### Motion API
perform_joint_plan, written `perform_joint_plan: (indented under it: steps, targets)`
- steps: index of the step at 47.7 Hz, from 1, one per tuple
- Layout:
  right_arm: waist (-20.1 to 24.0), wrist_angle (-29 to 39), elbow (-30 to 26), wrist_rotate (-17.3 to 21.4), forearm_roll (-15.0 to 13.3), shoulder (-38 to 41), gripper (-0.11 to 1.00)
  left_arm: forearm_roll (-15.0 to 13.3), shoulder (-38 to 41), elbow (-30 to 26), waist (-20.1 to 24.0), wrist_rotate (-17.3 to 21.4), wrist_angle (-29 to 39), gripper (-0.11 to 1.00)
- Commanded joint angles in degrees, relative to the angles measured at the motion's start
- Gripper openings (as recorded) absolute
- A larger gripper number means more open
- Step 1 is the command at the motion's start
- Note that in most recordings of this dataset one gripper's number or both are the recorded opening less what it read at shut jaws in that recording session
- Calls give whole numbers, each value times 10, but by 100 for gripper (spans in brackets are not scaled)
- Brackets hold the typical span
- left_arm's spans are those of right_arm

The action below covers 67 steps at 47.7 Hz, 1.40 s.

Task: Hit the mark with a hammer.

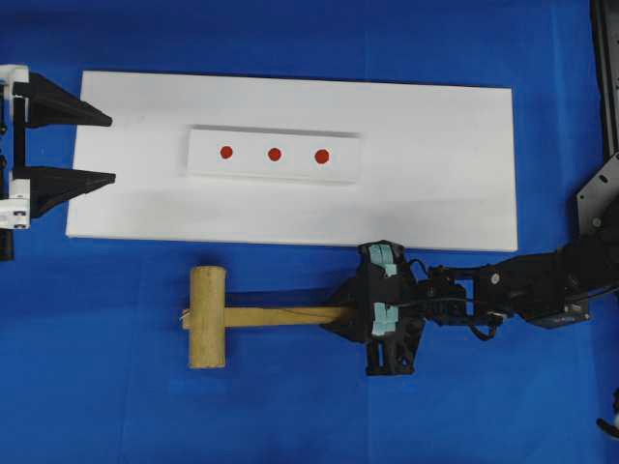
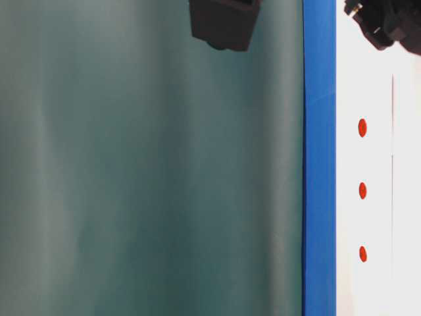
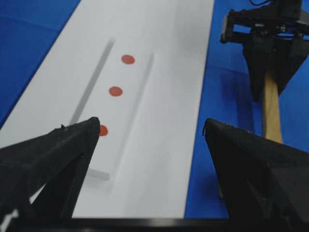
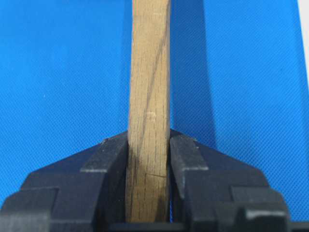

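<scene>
The mark is the middle red dot of three on a white block, also seen as the mark and the mark. The wooden hammer lies on the blue cloth in front of the board, head to the left. My right gripper is shut on the hammer's handle near its end, both fingers pressed on it. My left gripper stands open at the board's left edge, holding nothing; in its wrist view the left gripper frames the block.
The white block rests on a large white board over blue cloth. The right arm stretches in from the right edge. In the table-level view a green backdrop fills most of the picture.
</scene>
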Motion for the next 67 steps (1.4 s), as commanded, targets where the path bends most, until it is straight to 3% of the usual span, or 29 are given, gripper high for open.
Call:
perform_joint_plan:
  steps: [1,7,9,13,20,23,31,44,56,67]
  targets:
    - [3,9,-11,-1,-2,-7,8,0,4,-6,2,1,-5,85]
    - [2,14,-11,0,-2,-7,8,0,4,-6,2,0,-6,85]
    - [2,14,-11,1,-2,-7,13,0,3,-6,3,-1,-6,85]
    - [2,14,-11,2,-2,-7,32,0,4,-6,2,-1,-5,85]
    - [2,15,-14,2,-2,-10,79,0,4,-6,3,-1,-5,85]
    - [1,18,-13,0,-3,-18,90,0,3,-6,2,-1,-5,85]
    - [-4,41,-10,-15,-3,-61,82,0,3,-6,3,-2,-6,85]
    - [-33,116,-14,-77,-2,-165,82,0,-14,-5,2,0,-3,85]
    - [-66,154,-14,-107,-2,-222,82,0,-23,-5,2,-2,8,85]
    - [-141,168,-4,-136,-10,-243,82,0,-23,-5,2,-1,11,85]
